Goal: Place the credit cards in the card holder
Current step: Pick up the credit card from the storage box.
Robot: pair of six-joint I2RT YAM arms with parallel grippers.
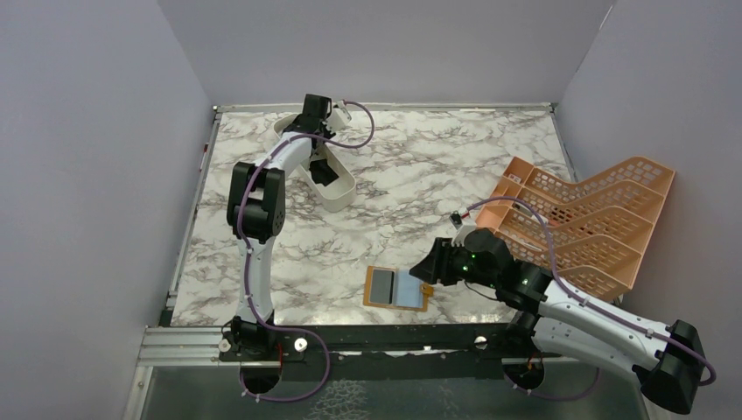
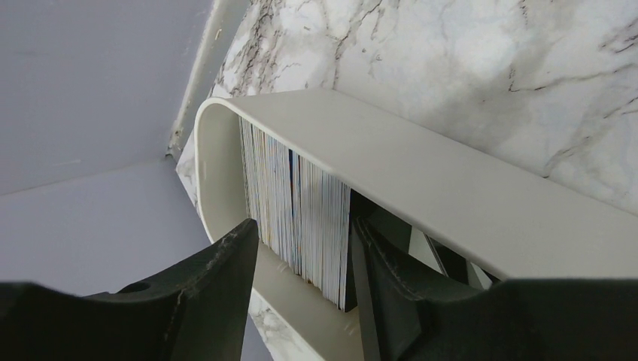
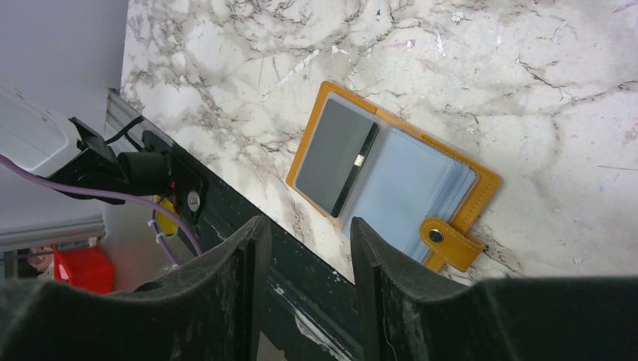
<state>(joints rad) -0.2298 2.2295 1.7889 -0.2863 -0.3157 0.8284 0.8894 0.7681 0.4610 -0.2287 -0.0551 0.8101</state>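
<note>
The orange-tan card holder [image 1: 395,287] lies open near the table's front edge, and its stitched rim shows in the right wrist view [image 3: 481,184]. A grey card [image 3: 331,154] sits in its left panel; pale blue sleeves [image 3: 406,195] fill the right one. My right gripper [image 1: 426,269] hovers just right of it, open and empty [image 3: 305,226]. My left gripper [image 2: 305,229] is over the rounded far end of the white tray [image 2: 451,195]. Its open fingers closely straddle a stack of credit cards [image 2: 301,218] standing on edge. In the top view its fingertips are hidden under the wrist [image 1: 312,118].
The long white tray [image 1: 344,194] lies at the back left, close to the left wall, with dark cards further along inside it. A large orange lattice rack [image 1: 586,219] stands at the right, just behind my right arm. A black rail [image 3: 226,218] runs along the table's front edge.
</note>
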